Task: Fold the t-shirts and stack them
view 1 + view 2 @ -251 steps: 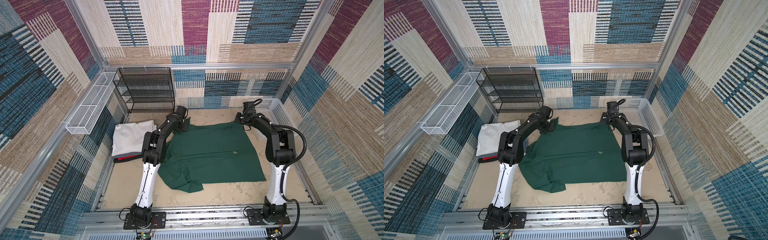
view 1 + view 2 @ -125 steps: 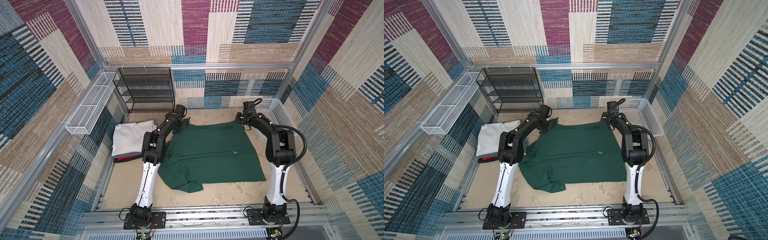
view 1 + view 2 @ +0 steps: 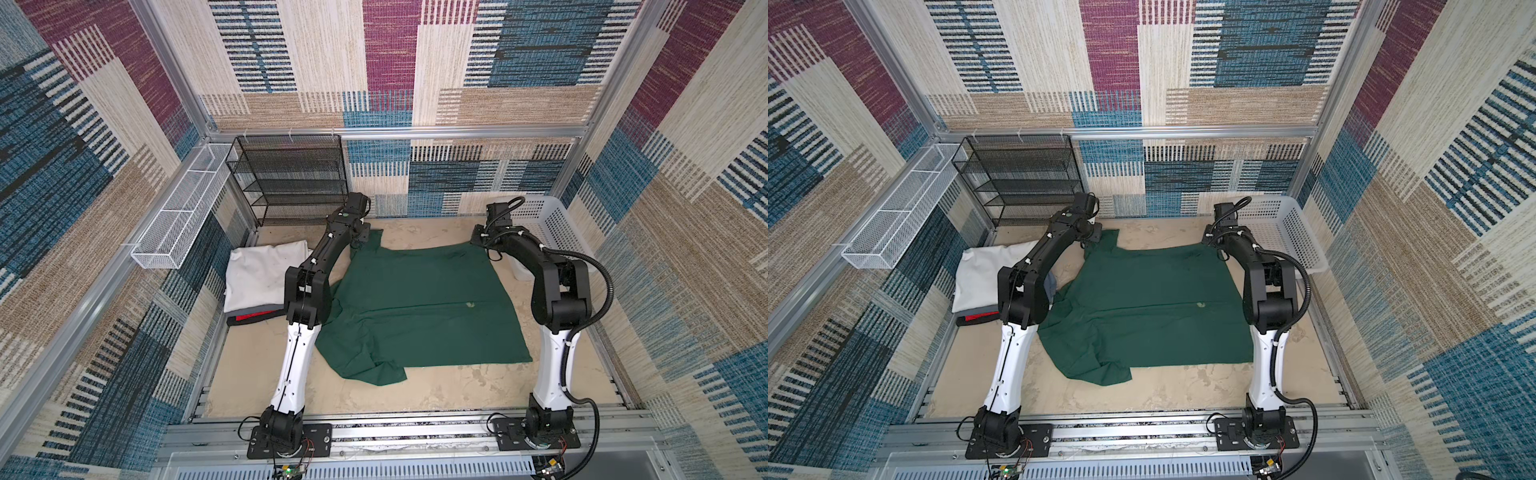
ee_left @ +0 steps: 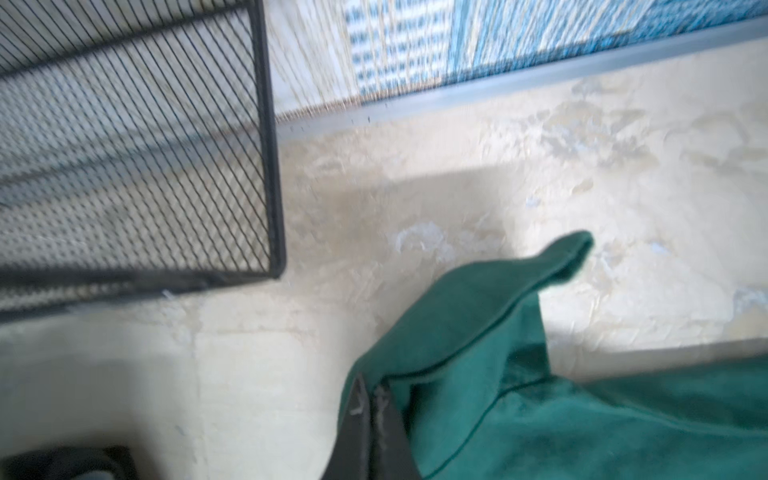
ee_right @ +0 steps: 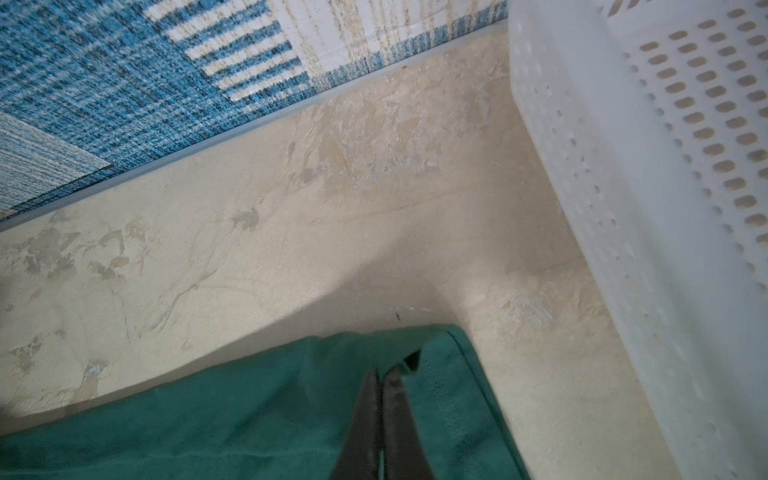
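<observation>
Green t-shirt (image 3: 419, 307): spread mostly flat across the middle of the table (image 3: 436, 395), with its near-left part bunched into loose folds.
Left gripper (image 4: 370, 392): fingers pressed together on the shirt's far-left corner, close to the table's far edge. The cloth rises in a ridge beside them.
Right gripper (image 5: 380, 376): closed, pinching the far-right corner of the same shirt. The hem shows just past the tips.
Folded stack: lies at the table's left edge, with a white shirt (image 3: 262, 274) on top, a grey layer under it and a black and red shirt (image 3: 249, 319) at the bottom.
White basket (image 3: 540, 220): at the far-right corner, just beside the right gripper.
Black mesh rack (image 3: 291, 183): at the far-left corner, against the back wall.
</observation>
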`<state>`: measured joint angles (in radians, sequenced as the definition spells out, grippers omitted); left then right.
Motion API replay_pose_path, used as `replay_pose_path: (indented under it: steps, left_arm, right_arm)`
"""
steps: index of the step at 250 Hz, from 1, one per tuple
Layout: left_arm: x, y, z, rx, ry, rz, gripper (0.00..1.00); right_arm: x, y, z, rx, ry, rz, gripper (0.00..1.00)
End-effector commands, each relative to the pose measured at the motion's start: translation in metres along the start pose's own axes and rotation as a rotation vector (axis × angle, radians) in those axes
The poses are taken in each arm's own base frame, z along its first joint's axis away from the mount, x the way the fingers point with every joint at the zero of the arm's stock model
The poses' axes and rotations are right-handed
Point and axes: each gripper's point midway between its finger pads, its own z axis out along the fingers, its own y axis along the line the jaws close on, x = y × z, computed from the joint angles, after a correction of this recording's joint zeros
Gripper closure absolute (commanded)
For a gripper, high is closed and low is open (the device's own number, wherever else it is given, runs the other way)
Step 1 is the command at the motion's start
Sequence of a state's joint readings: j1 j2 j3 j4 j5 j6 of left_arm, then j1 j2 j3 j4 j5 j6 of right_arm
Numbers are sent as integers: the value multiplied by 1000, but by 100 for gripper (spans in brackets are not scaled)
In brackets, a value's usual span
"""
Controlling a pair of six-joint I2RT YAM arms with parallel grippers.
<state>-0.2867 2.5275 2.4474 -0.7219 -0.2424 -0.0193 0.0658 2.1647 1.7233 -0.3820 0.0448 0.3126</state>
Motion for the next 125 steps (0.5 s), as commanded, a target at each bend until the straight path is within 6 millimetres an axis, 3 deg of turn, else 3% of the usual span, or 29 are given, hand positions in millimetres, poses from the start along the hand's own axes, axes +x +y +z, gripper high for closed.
replay_pose_path:
  steps: [1,56,125]
  left_arm:
    - [-23,22,-12,-117,-59,95,100]
    - [-61,46,-42,-271,-177,113,100]
    - [-70,11,-37,-387,-230,265,100]
  right_arm:
    - [-11,5,-6,-17,-32,-11,100]
    - [-11,6,-7,-23,-30,-11,100]
    - [-7,5,-7,-22,-21,-13,100]
